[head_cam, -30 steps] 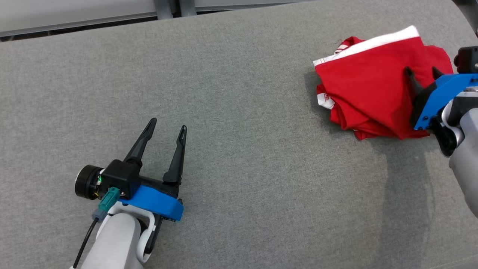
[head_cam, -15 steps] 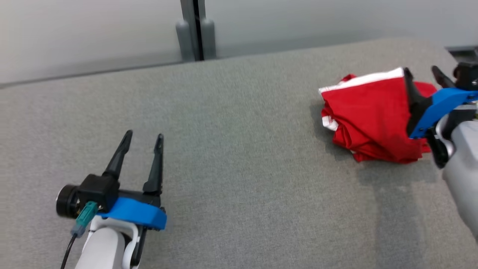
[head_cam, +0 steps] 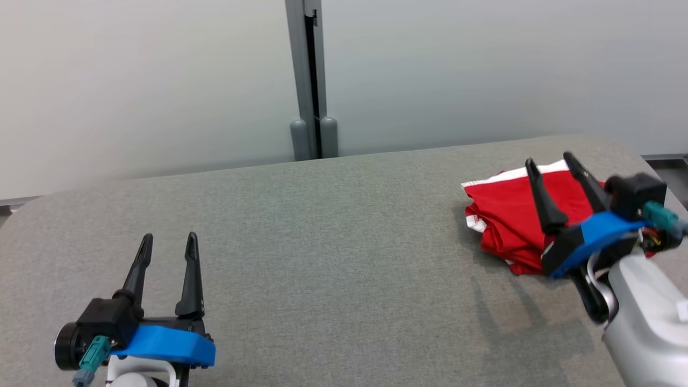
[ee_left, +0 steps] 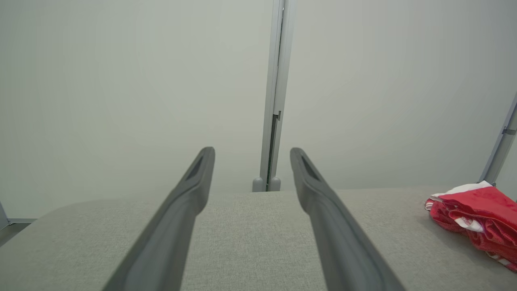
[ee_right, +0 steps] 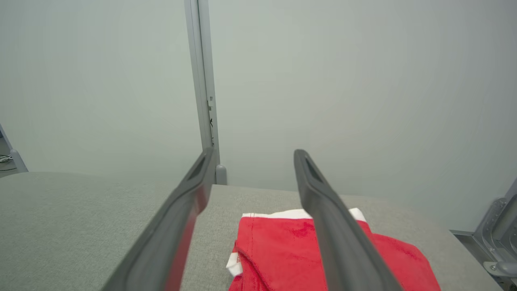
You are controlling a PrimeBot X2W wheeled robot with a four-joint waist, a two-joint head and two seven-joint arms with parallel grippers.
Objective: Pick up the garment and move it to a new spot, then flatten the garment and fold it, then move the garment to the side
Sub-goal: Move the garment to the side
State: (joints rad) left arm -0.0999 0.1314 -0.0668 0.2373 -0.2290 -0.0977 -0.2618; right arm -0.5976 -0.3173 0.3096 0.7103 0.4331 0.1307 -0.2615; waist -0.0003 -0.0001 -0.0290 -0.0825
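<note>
Garment: a red bundle (head_cam: 505, 215) with a white band along its far edge, folded on itself, lying at the far right of the grey padded surface (head_cam: 333, 242).
Right gripper: (head_cam: 548, 159) its two dark fingers stand wide apart with nothing between them; it has hold of nothing.
Garment relative to right gripper: the cloth lies under and just beyond the fingers, which point toward the far wall; from the wrist, red fabric shows between and to the right of them.
Contact: the fingers seem to hang well above the cloth, though the head view is too oblique to be sure.
Left gripper: (head_cam: 169, 236) at the near left, fingers parted and empty, pointing away toward the wall.
Garment relative to left gripper: well apart, off to the right across bare grey fabric.
Backdrop: a pale wall with a grey upright post (head_cam: 312, 80) behind the surface.
</note>
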